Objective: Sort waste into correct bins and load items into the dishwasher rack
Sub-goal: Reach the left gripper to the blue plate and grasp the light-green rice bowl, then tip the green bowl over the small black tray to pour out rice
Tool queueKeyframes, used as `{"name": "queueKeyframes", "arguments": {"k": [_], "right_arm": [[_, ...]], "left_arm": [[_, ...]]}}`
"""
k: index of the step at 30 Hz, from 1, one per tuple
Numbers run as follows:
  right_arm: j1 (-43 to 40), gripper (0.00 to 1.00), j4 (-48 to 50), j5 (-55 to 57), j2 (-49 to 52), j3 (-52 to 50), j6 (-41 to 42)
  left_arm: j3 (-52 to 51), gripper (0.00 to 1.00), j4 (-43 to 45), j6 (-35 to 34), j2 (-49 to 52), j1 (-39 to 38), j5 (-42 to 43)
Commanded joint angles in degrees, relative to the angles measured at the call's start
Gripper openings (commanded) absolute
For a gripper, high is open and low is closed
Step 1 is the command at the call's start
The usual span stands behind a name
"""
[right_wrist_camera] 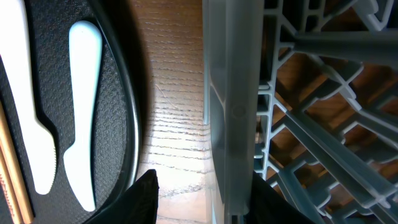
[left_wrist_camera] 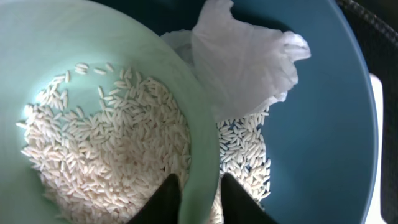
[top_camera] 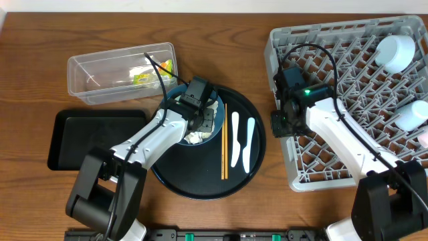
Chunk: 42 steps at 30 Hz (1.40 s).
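Observation:
The pale green bowl (left_wrist_camera: pixel 93 74) holds loose rice (left_wrist_camera: pixel 112 143) and sits in the dark blue bowl (left_wrist_camera: pixel 336 137), beside a crumpled white tissue (left_wrist_camera: pixel 242 62) and more spilled rice. My left gripper (left_wrist_camera: pixel 200 193) is closing on the green bowl's rim, one finger inside and one outside. From overhead it (top_camera: pixel 200 110) covers most of the bowl. My right gripper (right_wrist_camera: pixel 205 180) straddles the left wall of the dishwasher rack (right_wrist_camera: pixel 230 93). It stands open, with bare table showing between its outer finger and the wall. Two orange chopsticks (top_camera: pixel 224 140) and two white utensils (top_camera: pixel 235 137) lie on the round tray.
The round black tray (top_camera: pixel 254 117) carries the blue bowl. A clear tub (top_camera: pixel 100 67) at the back left holds a yellow-green wrapper (top_camera: pixel 142 78). A shallow black tray (top_camera: pixel 87 137) lies in front of it. The rack (top_camera: pixel 348 60) holds a white cup (top_camera: pixel 396 50) and a pale cup (top_camera: pixel 414 114).

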Motion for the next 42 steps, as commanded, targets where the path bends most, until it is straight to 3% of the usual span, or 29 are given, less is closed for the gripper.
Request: {"name": "queueKeyframes", "arguments": {"k": [1,6,15,31,37,42], "right_arm": [[0.7,0.40,-0.3,-3.0,0.1,-0.4,0.3],[0.7,0.40,-0.8,-3.0,0.1,-0.4,0.3],[0.7,0.40,-1.0,-3.0,0.1,-0.4,0.3],[0.7,0.40,-1.2,-2.9,0.1,-0.4,0.3],[0.7,0.40,-1.5,-2.9,0.1,-0.4,0.3],[0.7,0.40,-1.4,-2.9,0.1,-0.4,0.3]], "left_arm": [[-0.4,0.19,-0.3,0.4,0.3,-0.2,-0.9],[-0.4,0.06,0.6,0.4,0.3,-0.2,-5.1],[1.8,0.06,0.8,0.4,-1.2,-0.2,-6.7],[2.5,0.06,-4.9,-2.0,-15.7,0.1,-6.7],[2.5,0.06,-11.4,-8.5,-21.0,4.7,-6.3],[2.4,0.06,-15.6,-8.7,-24.3,12.9,1.0]]}}
